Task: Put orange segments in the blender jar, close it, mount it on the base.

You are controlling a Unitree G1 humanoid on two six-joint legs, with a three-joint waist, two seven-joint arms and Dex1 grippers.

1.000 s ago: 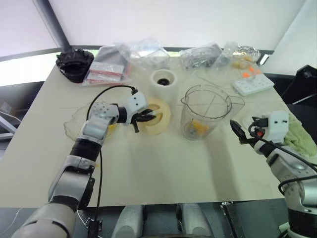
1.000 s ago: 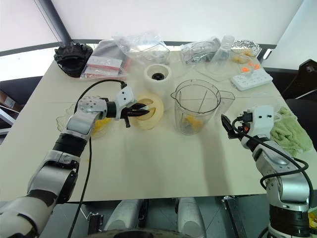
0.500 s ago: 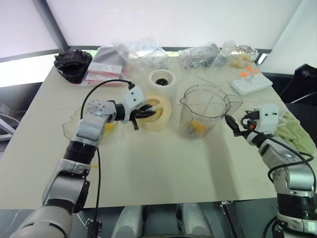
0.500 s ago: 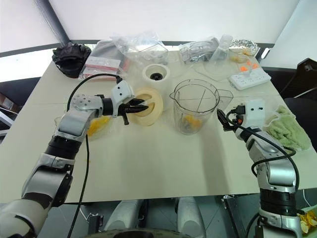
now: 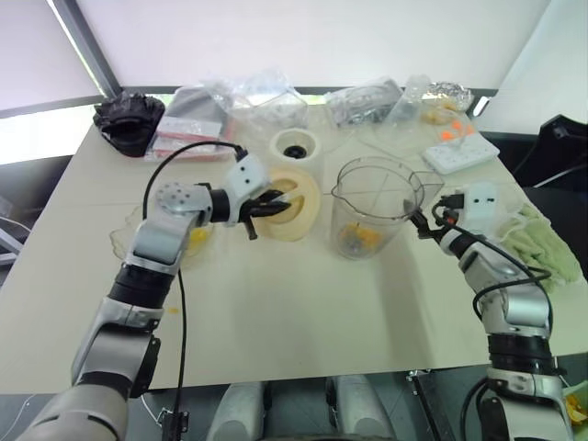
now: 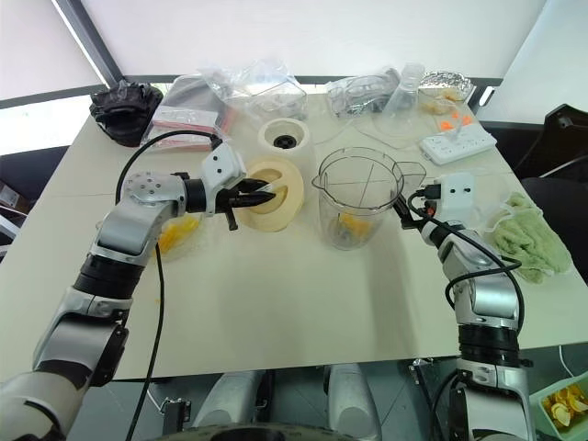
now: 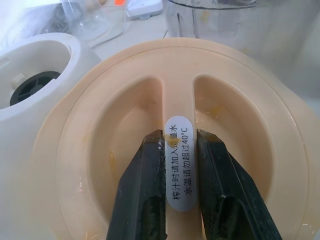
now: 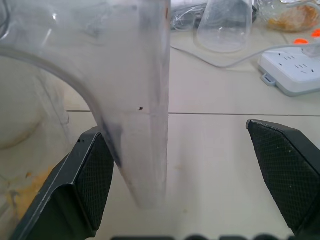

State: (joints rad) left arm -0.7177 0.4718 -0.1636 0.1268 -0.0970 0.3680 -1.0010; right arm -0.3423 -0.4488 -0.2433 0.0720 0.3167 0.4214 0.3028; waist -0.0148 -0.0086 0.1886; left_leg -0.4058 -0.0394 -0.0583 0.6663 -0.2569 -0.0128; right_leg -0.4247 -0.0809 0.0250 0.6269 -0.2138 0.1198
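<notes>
The left gripper [image 5: 276,204] is pinching the lid [image 7: 170,150] by its centre ridge, at nine o'clock of the blender jar [image 5: 377,207]. The right gripper [image 8: 185,170] is gaping around the jar's handle. Orange segments [image 5: 366,239] are already sitting inside; closing and mounting on the base [image 5: 296,147], at eleven o'clock, are remaining.

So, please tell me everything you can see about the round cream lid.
The lid is a flat, round disc of cream plastic with a raised bar across its middle bearing a white label. The left end effector is shut on that bar. The lid is tilted above the table, in front of the base and left of the blender jar.
</notes>
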